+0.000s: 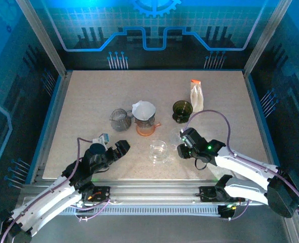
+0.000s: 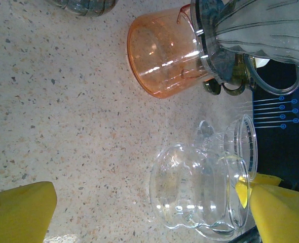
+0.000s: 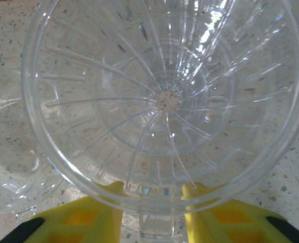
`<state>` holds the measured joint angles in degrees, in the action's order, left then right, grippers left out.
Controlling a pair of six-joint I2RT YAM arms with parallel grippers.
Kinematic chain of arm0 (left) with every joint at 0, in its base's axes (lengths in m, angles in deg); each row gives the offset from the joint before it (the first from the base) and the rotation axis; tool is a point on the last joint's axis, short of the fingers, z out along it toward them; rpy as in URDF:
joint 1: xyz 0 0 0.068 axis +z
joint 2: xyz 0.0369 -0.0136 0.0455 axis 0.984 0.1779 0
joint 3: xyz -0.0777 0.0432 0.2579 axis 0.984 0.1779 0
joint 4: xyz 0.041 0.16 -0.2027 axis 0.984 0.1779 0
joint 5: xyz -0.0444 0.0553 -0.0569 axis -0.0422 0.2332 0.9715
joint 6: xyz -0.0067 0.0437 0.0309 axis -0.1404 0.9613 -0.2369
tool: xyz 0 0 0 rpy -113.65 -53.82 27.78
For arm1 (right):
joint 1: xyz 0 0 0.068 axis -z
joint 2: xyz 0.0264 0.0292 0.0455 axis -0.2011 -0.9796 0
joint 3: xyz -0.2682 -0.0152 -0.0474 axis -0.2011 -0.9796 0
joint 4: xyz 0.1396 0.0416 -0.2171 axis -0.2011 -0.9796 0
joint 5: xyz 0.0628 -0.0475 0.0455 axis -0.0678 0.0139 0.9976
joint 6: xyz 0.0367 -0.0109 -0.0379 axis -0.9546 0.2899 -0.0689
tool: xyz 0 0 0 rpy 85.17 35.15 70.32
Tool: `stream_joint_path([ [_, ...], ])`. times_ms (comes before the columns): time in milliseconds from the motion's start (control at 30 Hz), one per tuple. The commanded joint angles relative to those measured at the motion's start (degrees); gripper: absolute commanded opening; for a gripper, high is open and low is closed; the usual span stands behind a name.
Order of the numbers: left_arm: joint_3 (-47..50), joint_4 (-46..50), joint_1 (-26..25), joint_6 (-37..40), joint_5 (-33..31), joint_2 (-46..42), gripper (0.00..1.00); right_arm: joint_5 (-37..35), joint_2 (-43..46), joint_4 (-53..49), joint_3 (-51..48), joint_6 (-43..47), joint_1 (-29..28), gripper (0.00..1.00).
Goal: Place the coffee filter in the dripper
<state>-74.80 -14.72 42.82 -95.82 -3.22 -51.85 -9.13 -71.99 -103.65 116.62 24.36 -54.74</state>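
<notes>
**Top:** L gripper (image 1: 121,148) sits low near the front edge, aimed at the glass carafe (image 1: 158,151) but apart from it. R gripper (image 1: 183,142) is just right of the carafe, at the clear dripper (image 1: 176,134). The white filter (image 1: 143,108) sits open in a grey dripper (image 1: 144,120) on the orange server (image 1: 146,128). That's mid-table behind the carafe, apart from both grippers. Filter packet (image 1: 196,95) and dark dripper (image 1: 182,110) are further back on the right.

**L wrist:** fingers (image 2: 23,212) spread wide, nothing clamped. The carafe is ahead, close to one finger; can't tell if touching. Prob staged to steady the carafe.

**R wrist:** looking straight down into the clear dripper. It's empty: ribs and drain hole visible, table showing through. Fingers (image 3: 83,217) are narrow, one each side of the handle tab (image 3: 154,230). The plastic is transparent, so can't tell if the pads actually bite. A handle-side hold makes sense, as it leaves the cone mouth free for paper.

**Guess:** clear dripper is the target. The filter would have to come from the grey dripper or the packet.
</notes>
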Motion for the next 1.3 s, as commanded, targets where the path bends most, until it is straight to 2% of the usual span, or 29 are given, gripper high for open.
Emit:
stream_joint_path([
  [0,0.4,-0.8,-0.3,-0.7,0.5,-0.1,0.99,-3.1,-0.1,-0.5,1.0,0.2,-0.7,0.33],
  [267,-0.6,-0.5,-0.3,-0.2,0.8,-0.1,0.99,-4.6,1.0,-0.3,1.0,1.0,-0.6,0.16],
  [433,-1.0,-0.5,-0.3,-0.1,1.3,0.0,0.99,-5.4,3.0,-1.3,1.6,1.8,-0.6,0.11],
  [700,-2.6,0.1,-0.3,0.5,1.6,0.0,0.99,-5.0,9.1,-6.2,6.1,5.0,-0.3,0.10],
  [1000,-2.9,0.3,-0.3,0.8,1.5,0.0,0.99,3.8,12.9,-12.0,13.3,9.6,-0.9,0.09],
  [1100,-2.9,0.3,-0.3,0.8,1.5,0.0,0.99,6.3,12.3,-14.5,15.9,10.8,-2.3,0.09],
  [1267,-3.0,0.5,-0.3,1.0,1.4,0.0,0.99,6.3,9.9,-16.8,19.9,11.8,-7.8,0.09],
])
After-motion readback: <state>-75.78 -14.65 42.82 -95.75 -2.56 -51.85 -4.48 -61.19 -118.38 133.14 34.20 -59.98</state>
